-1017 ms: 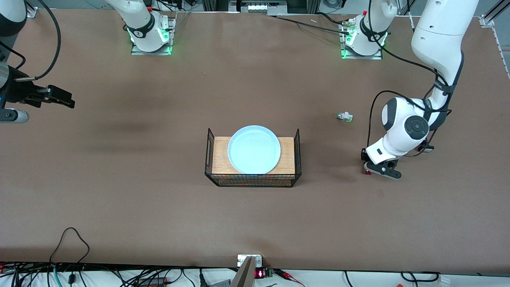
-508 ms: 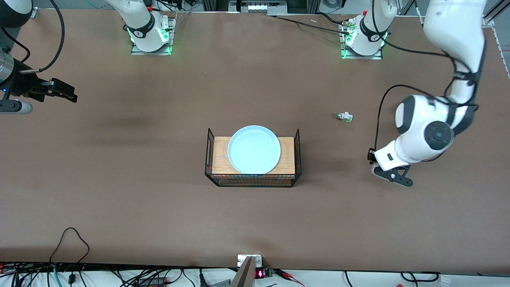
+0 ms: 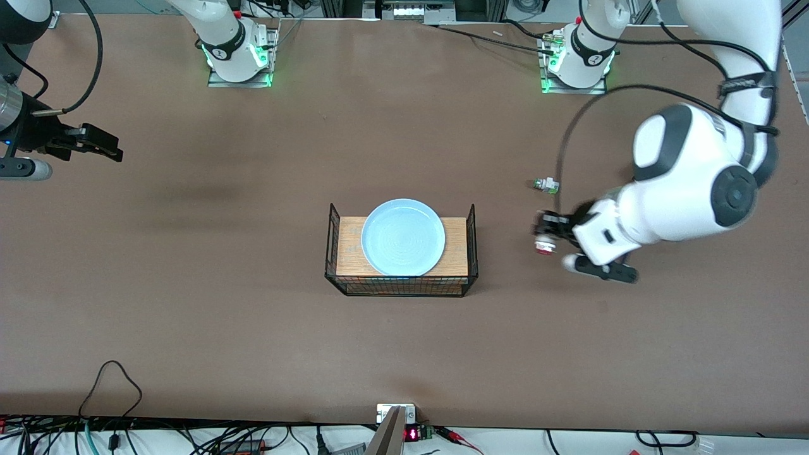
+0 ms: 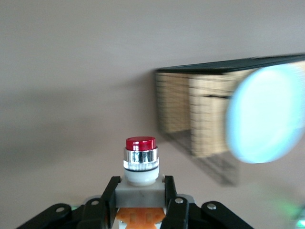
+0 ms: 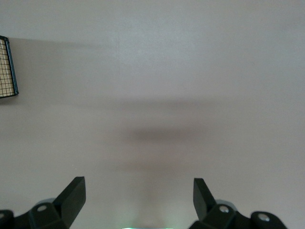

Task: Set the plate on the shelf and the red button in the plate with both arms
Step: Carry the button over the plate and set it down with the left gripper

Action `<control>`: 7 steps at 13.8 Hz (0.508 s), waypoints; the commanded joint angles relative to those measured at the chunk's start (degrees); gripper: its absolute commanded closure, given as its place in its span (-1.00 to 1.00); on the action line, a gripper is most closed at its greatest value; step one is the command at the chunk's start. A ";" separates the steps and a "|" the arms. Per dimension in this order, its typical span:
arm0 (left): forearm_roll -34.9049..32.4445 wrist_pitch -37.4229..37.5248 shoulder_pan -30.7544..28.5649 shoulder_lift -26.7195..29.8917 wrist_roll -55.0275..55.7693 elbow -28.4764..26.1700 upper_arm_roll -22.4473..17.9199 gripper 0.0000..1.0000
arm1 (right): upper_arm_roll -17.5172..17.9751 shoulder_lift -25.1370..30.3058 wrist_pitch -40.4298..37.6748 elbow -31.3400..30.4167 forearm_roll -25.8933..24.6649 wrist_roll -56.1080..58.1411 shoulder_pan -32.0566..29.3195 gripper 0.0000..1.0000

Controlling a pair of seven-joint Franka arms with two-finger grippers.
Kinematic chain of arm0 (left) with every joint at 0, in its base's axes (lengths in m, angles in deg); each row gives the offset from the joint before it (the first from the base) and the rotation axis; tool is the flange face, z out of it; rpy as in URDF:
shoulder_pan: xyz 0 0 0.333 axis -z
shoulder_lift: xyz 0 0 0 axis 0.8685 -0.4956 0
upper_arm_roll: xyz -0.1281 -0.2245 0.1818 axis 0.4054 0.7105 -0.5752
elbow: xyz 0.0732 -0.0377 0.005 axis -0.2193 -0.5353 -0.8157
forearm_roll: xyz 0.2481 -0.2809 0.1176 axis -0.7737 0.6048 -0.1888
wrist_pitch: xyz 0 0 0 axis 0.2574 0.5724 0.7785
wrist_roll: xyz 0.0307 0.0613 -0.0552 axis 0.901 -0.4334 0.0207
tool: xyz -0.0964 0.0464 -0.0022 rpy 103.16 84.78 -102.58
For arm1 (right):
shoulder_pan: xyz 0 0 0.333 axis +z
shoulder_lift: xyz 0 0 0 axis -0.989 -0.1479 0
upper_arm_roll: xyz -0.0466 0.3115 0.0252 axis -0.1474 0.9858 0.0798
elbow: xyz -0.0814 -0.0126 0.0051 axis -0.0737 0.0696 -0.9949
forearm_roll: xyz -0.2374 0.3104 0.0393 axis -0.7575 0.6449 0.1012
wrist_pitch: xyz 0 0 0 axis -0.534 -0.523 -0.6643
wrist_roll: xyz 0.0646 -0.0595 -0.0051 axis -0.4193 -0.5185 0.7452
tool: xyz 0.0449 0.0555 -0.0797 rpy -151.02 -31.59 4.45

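Note:
The pale light-blue plate lies on a wooden board inside a black wire basket at the table's middle; it also shows in the left wrist view. My left gripper is shut on the red button, a white block with an orange band and red tip, held above the table between the basket and the left arm's end. The button also shows in the front view. My right gripper is open and empty, waiting above the right arm's end of the table; its fingertips show in the right wrist view.
A small white part with a green tip lies on the table, farther from the front camera than the left gripper. The wire basket's corner shows in the right wrist view. Cables and a small box line the table's near edge.
My left arm has lifted the red button off the table and swung it toward the basket. The right gripper drifted slightly, then held still.

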 commanded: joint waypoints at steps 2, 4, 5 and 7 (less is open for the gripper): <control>3.38 -10.00 7.65 -3.62 16.46 3.45 2.24 0.83 | -0.02 1.08 -0.06 -1.07 -0.47 -0.17 -0.15 -1.00; 3.03 -18.77 12.67 -4.85 22.80 3.28 2.07 0.80 | 0.07 1.08 -0.06 -1.07 -0.47 -0.17 -0.15 -1.00; 2.85 -23.35 15.04 -6.07 25.27 2.84 1.63 0.80 | 0.07 1.08 -0.15 -1.07 -0.47 -0.17 -0.15 -1.00; -0.46 -28.21 16.47 -8.97 25.91 2.31 1.45 0.79 | 0.07 1.08 -0.24 -0.98 -0.56 0.18 -0.06 -1.00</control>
